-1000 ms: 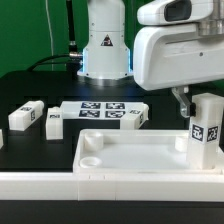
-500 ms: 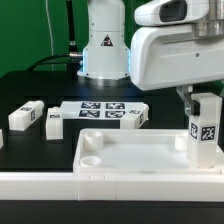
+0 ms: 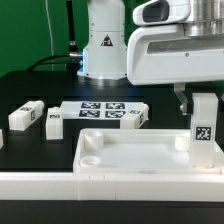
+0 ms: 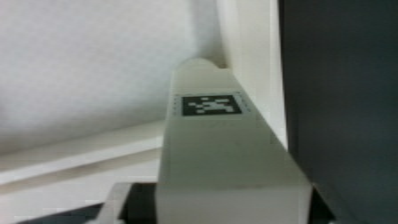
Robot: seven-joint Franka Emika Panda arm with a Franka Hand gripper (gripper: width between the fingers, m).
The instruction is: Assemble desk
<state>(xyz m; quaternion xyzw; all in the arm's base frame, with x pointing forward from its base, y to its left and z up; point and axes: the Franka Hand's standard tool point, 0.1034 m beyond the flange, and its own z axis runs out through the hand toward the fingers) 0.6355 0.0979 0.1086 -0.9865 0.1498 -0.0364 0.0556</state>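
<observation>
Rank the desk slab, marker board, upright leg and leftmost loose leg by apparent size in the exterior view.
1. desk slab
2. marker board and upright leg: roughly alike; the leg is nearer the camera
3. leftmost loose leg

Exterior view: bright, even, diffuse light. The white plastic rectangular slab with raised rim (image 3: 130, 150) was near overexposed, with soft grey shading only along its inner walls. The matte black table (image 3: 30, 85) showed no glare. Low resolution, edges slightly soft. Wrist view: dimmer and greyish; the white plastic block leg (image 4: 217, 165) sat close to the lens and out of focus, its tag smeared
</observation>
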